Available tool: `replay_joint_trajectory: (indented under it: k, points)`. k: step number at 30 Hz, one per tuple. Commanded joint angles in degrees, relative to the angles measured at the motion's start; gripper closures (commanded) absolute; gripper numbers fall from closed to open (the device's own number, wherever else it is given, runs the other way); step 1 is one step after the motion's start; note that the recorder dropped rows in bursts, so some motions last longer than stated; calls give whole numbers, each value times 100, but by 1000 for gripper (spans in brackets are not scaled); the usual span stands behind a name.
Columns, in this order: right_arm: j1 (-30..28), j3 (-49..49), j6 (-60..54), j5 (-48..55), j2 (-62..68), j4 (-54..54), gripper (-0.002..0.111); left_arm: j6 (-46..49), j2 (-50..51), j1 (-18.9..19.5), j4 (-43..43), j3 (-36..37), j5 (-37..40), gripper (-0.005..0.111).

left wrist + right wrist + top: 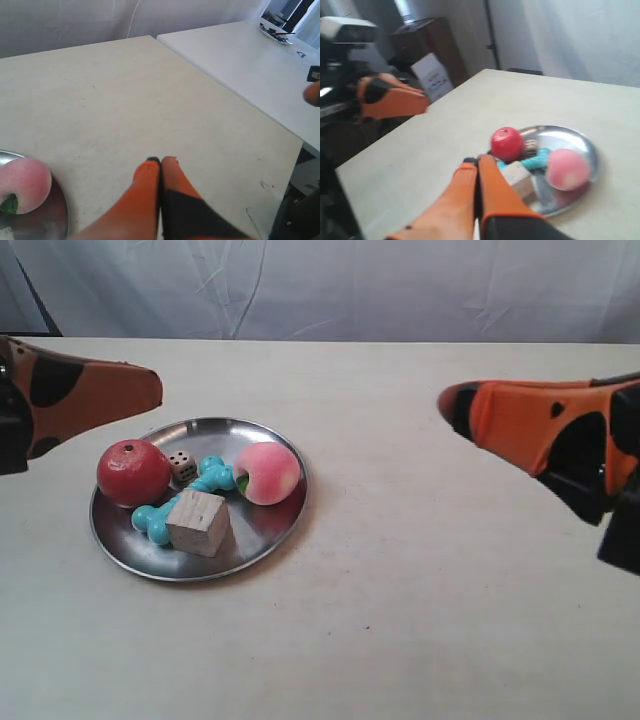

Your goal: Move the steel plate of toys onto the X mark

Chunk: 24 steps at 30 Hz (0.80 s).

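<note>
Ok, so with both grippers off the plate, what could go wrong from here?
The red ball and peach sit loose on the shallow steel plate; a tilt or jerk could roll them off. The left gripper and right gripper are both shut, so they might shove the thin rim rather than grasp it. The X mark isn't clearly visible, so placement could miss.
</note>
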Motion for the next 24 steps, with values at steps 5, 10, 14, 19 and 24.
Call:
replay_joint_trajectory:
  k: [5,10,14,19,24]
  points:
    - [-2125,1409,-7,-456,-1928,9,108,-7,-41,-32,-114,39,-399,107]
    - [-3156,1514,-7,-478,-2720,9,108,-7,-41,-32,-104,39,-636,107]
    - [-3559,1514,-7,-478,-3007,9,108,-7,-41,-32,-104,39,-876,107]
    - [-3583,1514,-7,-478,-3048,9,108,-7,-41,-32,-47,39,-1200,107]
    - [-3583,1631,-7,-454,-3051,-1690,108,-7,-41,-32,20,39,-1246,107]
